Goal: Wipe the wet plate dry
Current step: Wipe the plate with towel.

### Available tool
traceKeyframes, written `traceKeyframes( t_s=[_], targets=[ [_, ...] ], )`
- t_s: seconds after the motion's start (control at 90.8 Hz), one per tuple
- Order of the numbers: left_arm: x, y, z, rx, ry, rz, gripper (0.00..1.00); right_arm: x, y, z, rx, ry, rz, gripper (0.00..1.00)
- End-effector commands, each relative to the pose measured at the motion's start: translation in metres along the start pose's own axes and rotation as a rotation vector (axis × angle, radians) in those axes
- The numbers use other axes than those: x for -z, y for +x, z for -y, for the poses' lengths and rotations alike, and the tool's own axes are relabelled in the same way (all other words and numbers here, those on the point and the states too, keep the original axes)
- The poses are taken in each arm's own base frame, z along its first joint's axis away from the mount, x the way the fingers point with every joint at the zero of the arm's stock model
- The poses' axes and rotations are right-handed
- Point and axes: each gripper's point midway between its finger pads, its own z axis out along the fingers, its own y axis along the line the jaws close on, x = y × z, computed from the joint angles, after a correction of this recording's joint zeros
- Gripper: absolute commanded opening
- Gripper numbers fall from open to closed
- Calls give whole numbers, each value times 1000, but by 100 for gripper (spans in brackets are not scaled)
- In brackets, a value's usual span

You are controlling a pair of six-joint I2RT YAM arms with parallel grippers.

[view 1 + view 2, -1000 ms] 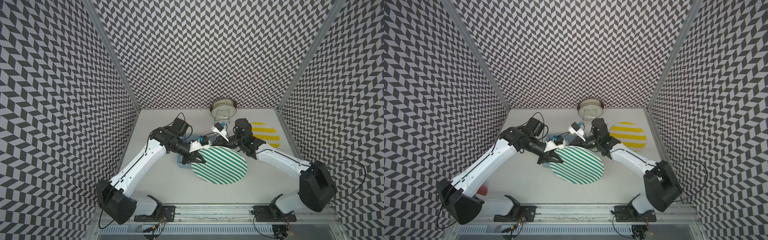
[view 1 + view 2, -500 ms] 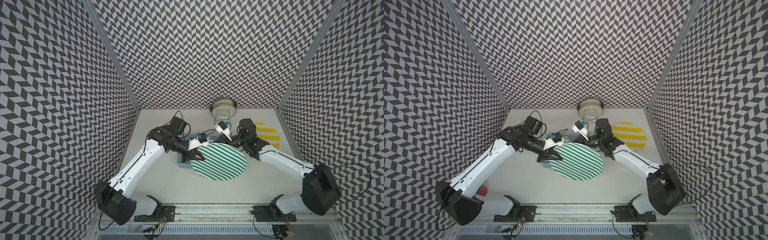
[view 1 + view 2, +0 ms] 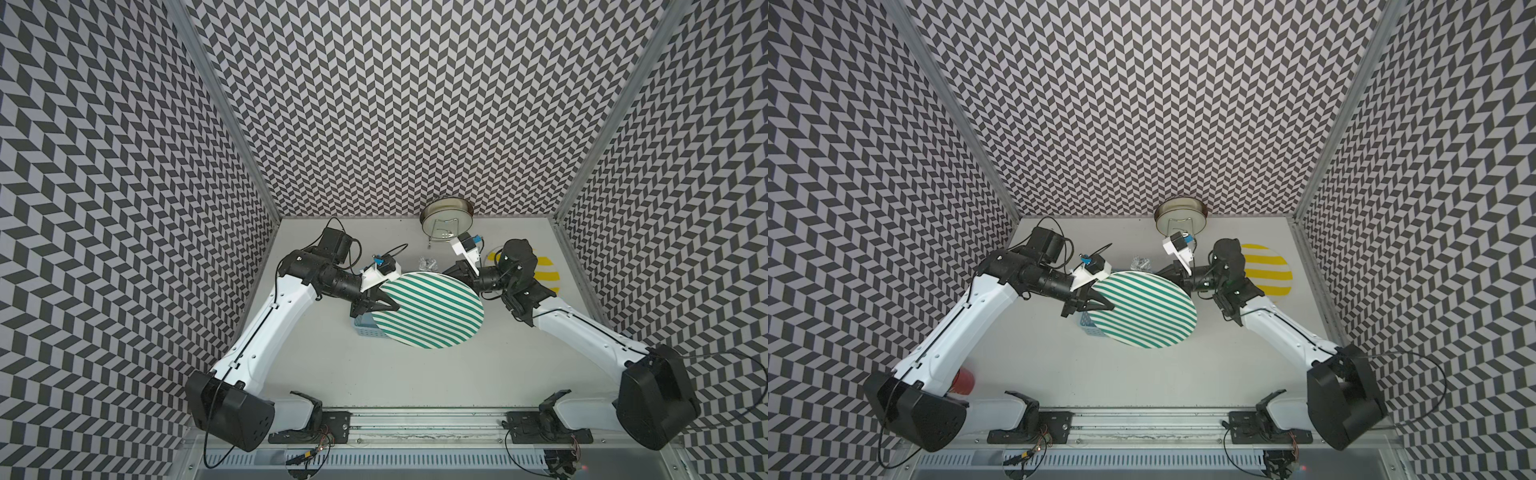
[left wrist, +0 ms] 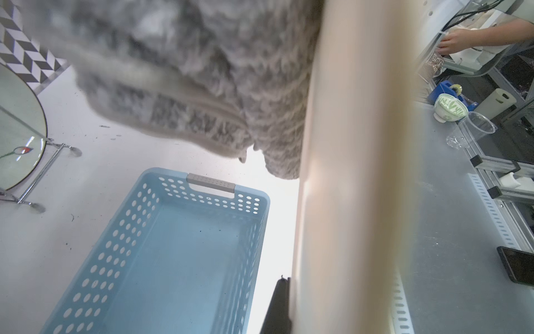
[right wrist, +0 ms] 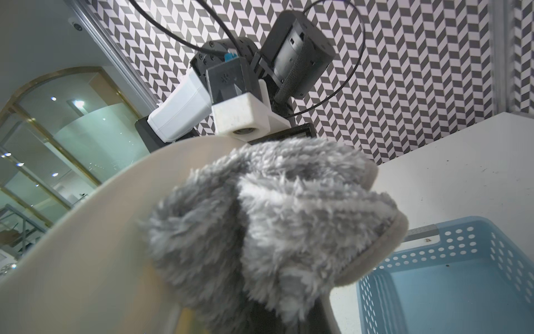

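A round plate (image 3: 432,309) with green and white stripes hangs tilted above the table in both top views (image 3: 1146,309). My left gripper (image 3: 390,305) is shut on its left rim. In the left wrist view one dark finger (image 4: 278,306) presses the plate's cream edge (image 4: 346,173). My right gripper (image 3: 455,270) reaches under the plate's far right rim, shut on a fluffy grey cloth (image 5: 274,217). The cloth lies against the plate's pale underside (image 5: 86,260). The top views hide the cloth below the plate; the left wrist view shows the cloth (image 4: 202,86) beside the rim.
A light blue perforated basket (image 3: 365,328) sits on the table under the plate's left side. A yellow-striped plate (image 3: 544,274) lies at the back right. A glass plate on a wire stand (image 3: 446,216) stands at the back wall. A red cup (image 3: 963,380) is near the left arm's base.
The striped plate has risen and shifted a little toward the back in the left gripper. The right arm with the cloth has moved along under its far rim.
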Motion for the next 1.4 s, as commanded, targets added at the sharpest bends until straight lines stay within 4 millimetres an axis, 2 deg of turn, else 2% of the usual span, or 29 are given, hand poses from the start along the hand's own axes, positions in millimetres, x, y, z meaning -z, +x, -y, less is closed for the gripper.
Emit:
traceKeyframes(
  t_s=[0.0, 0.375, 0.595, 0.848, 1.146, 1.388],
  targets=[
    [19, 7, -29, 25, -151, -41, 0, 7, -17, -35, 102, -69, 25, 0],
    [40, -1, -41, 47, -196, 10, 0, 18, -22, -28, 95, -4, 67, 0],
    [61, -13, -55, 78, -247, 85, 0, 18, -19, -25, 85, 5, 69, 0],
    [71, -27, -52, 97, -203, 167, 0, 17, -13, -20, 63, 4, 65, 0],
    [94, -39, -80, 160, -284, 294, 0, 18, -6, -19, 48, 11, 69, 0],
    [97, -41, -99, 272, -322, 396, 0, 19, -9, -17, 42, 30, 97, 0]
  ],
)
